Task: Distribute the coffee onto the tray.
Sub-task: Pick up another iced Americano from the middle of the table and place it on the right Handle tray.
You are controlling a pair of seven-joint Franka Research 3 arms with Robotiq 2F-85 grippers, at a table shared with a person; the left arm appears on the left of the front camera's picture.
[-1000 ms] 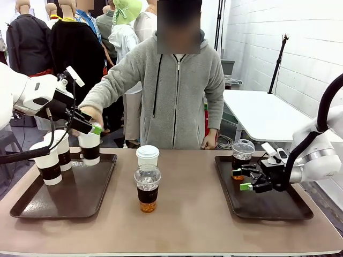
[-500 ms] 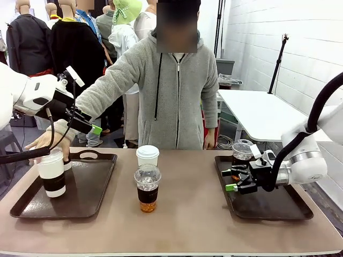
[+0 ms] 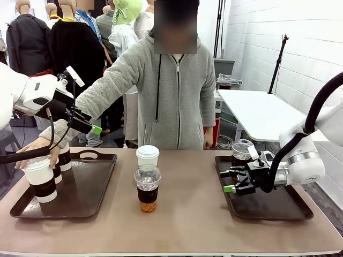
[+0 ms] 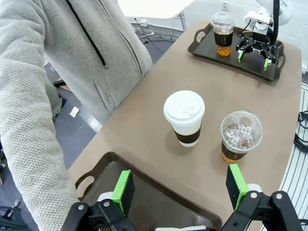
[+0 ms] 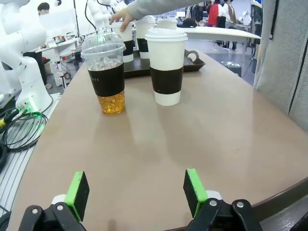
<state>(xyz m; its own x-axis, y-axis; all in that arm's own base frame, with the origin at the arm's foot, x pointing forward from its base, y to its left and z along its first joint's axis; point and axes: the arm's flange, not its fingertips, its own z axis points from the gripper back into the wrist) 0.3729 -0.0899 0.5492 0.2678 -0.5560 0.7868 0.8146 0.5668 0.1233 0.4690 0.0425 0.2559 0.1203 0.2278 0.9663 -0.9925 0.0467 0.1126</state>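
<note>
Three white lidded cups with brown sleeves (image 3: 40, 181) stand at the left end of the left tray (image 3: 86, 193), and a person's hand (image 3: 35, 147) rests on them. Another white cup (image 3: 147, 156) (image 4: 184, 118) (image 5: 166, 65) and a clear dome-lidded cup (image 3: 147, 188) (image 4: 240, 137) (image 5: 107, 77) stand mid-table between the trays. A second clear cup (image 3: 242, 153) (image 4: 223, 33) sits on the right tray (image 3: 278, 206). My left gripper (image 3: 88, 126) (image 4: 180, 185) hangs open above the left tray. My right gripper (image 3: 230, 181) (image 5: 136, 190) is open and empty, low over the right tray's left edge, facing the middle cups.
The person stands at the far side, one arm (image 3: 107, 93) stretched across under my left gripper to the left tray. The bare brown tabletop (image 3: 182, 225) lies between the trays. Cables (image 5: 19, 125) trail beside the table's edge.
The person's hand has shifted the white cups to the left tray's front-left end. My right gripper has slid left to the right tray's edge. My left gripper has stayed put.
</note>
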